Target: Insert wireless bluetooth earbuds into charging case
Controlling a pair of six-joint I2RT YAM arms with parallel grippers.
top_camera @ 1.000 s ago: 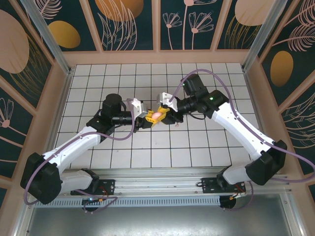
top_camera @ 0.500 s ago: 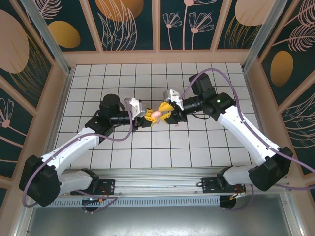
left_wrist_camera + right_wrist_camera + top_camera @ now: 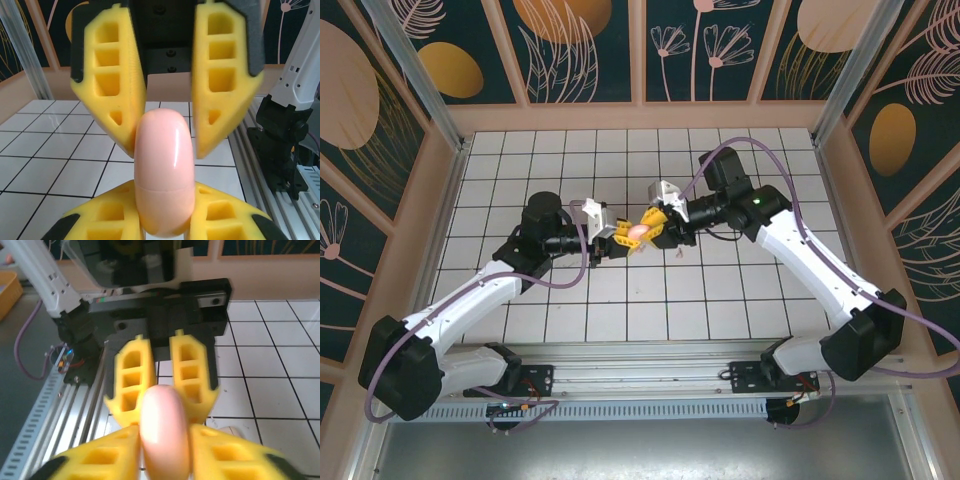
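Case point(image 3: 638, 232) is up off the tiles over mid worktop point(image 3: 740, 300), approx halfway btwn L & R edges and btwn near & far edges. Both claws meet on it, tip to tip. L claw point(image 3: 618, 237) reaches in from the L-edge side. R claw point(image 3: 656, 224) comes from the R-edge side, a bit nearer the far edge.

L wrist view: case is pale pink, glossy, a rounded oblong standing on end in frame. A thin seam runs round it low down, and the halves look together. L claw's yellow fingers point(image 3: 107, 217) hug its lower end, one each side, clamped on it. R claw's fingers point(image 3: 112, 90) come in from the top of frame & lie against the case's upper end, one each side. No gap I can see, but R is still closing on the case.

R wrist view agrees: the blurred near fingers flank the case on both sides, w/ L claw's fingers gripping the far end behind it.

Tiny pale bit point(image 3: 677, 251) lies on a tile just by the R claw, toward the near edge. Too small to say what it is.
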